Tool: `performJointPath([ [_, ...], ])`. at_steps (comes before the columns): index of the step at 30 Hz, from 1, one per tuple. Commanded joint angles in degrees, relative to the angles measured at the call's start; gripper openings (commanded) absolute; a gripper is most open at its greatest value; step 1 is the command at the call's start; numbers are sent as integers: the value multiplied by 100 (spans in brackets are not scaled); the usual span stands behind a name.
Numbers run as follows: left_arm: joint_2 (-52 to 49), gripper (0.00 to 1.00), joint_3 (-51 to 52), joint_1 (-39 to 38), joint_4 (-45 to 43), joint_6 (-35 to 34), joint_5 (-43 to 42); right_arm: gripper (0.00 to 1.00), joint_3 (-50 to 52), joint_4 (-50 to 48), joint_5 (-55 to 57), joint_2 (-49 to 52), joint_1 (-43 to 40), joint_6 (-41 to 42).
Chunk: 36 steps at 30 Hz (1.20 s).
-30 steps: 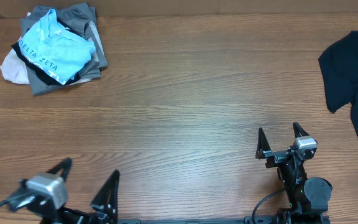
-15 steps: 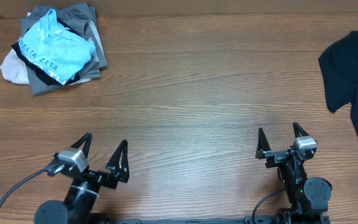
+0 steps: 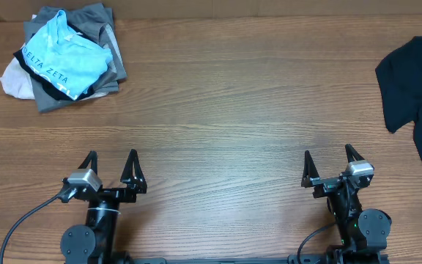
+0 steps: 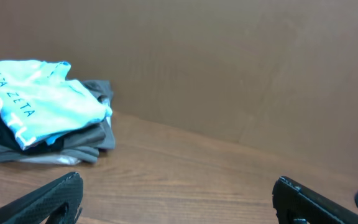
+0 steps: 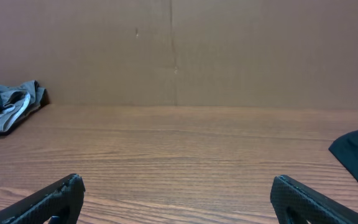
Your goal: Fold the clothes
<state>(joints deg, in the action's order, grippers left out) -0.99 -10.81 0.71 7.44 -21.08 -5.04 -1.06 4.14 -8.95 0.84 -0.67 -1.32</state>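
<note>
A heap of clothes (image 3: 46,92) lies at the table's (image 3: 226,95) far left corner, a sky-blue T-shirt (image 3: 64,59) with printed lettering on top of grey, black and off-white pieces. From the left pincer (image 3: 110,155) it sits at about 11 o'clock, well apart. A black garment (image 3: 420,81) lies spread at the right edge, at about 1 o'clock from the right pincer (image 3: 327,152), also well apart. Both pincers stand wide apart and hold nothing. A second ago the left pincer sat higher, near the bottom left corner and skewed; it has since come down and forward and squared toward 12 o'clock. The right pincer and the clothes have not moved.
</note>
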Motion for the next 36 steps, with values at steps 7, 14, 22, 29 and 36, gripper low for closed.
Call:
performJointPath([
  [7,79,100,883,-81,-1080,-35,275,100,61,-20,35,-68,17,-22],
  [14,81,100,1054,-116,-1067,232,468,100,61,-20,35,-68,17,-22],
  [22,81,100,1054,-116,-308,791,234,100,61,-20,35,-68,17,-22],
  [29,79,100,1054,-116,-308,1038,315,100,61,-20,35,-68,17,-22],
  [36,79,100,1054,-111,-308,1038,315,100,61,-20,35,-68,17,-20],
])
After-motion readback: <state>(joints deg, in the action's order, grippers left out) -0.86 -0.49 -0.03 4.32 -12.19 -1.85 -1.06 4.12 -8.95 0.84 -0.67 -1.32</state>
